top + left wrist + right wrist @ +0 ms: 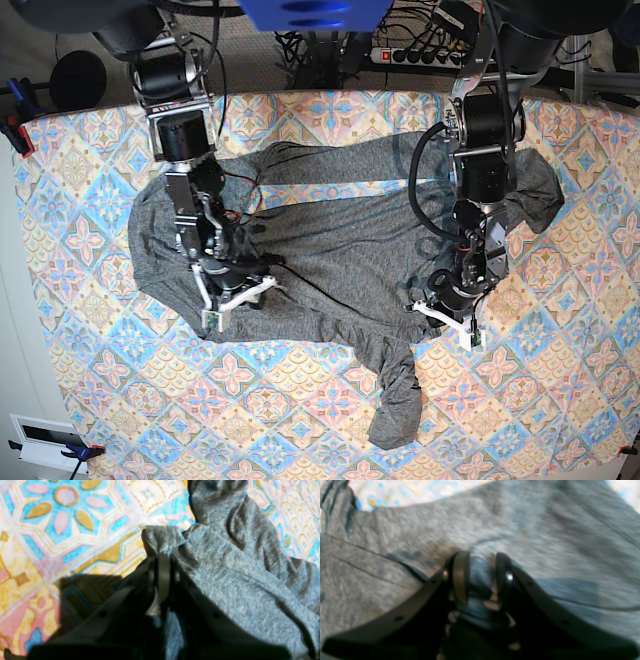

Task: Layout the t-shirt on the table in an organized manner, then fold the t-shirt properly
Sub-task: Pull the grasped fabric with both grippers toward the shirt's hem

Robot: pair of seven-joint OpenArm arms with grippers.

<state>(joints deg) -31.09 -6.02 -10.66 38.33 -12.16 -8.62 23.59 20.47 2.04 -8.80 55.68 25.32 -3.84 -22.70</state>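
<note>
table (pixel 90 190): patterned blue/pink/cream tile cloth, fills most of the base view; bare cloth shows on every side of the garment.

t-shirt (pixel 340 250): dark heather grey, long sleeves, lying across the middle of the table, crumpled and only partly spread. Body runs from centre-left to centre-right of the base view. One sleeve stretches along the upper middle, another hangs down to the lower centre and ends in a bunched lump. A lobe of fabric sits at left, another at the far right edge under the arm there. Wrinkles all through the body.

left gripper (pixel 445 312): right of centre in the base view, at the lower right hem of the shirt. In the left wrist view (pixel 162 562) the jaws are clamped tight together on a puckered bunch of the t-shirt (pixel 237 585) edge; fabric gathers up just above the tips, tile cloth visible to the left and upper right.

right gripper (pixel 235 292): left of centre in the base view, down on the shirt body near its lower left hem. In the right wrist view (pixel 477 565) the jaws stand partly apart with a fold of grey fabric (pixel 395 580) between them; picture is blurred, so I can't tell whether it is gripping or just resting over the fold. Fabric fills almost the whole frame, with a sliver of tile cloth at top.
</note>
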